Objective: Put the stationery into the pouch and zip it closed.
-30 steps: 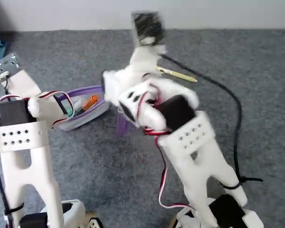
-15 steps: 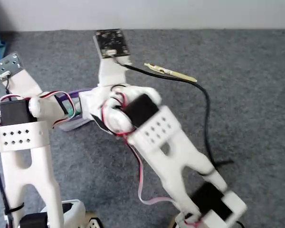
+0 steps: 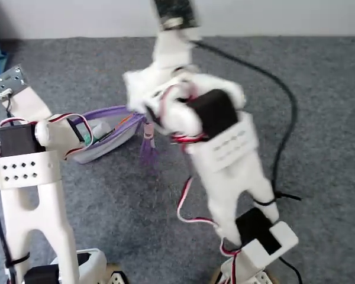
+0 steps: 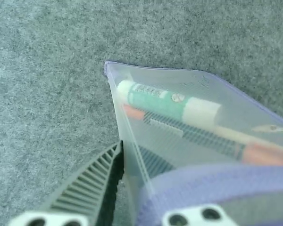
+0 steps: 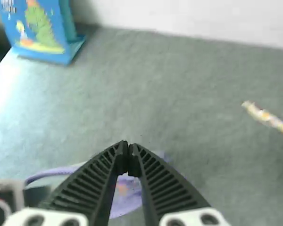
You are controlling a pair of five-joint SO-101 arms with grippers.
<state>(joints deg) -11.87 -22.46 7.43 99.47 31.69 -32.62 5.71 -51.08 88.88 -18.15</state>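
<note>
The purple pouch (image 3: pixel 109 135) lies on the grey table (image 3: pixel 319 77) toward its left edge. The left arm (image 3: pixel 29 160) stands over the pouch's left end, the right arm (image 3: pixel 216 127) over its right end beside a purple tassel (image 3: pixel 147 151); a black cable (image 3: pixel 284 112) loops toward the right edge

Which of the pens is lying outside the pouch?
The pale yellow pen, which lies on the grey carpet apart from the pouch. The green-and-white marker and the orange pen are inside the pouch.
</note>
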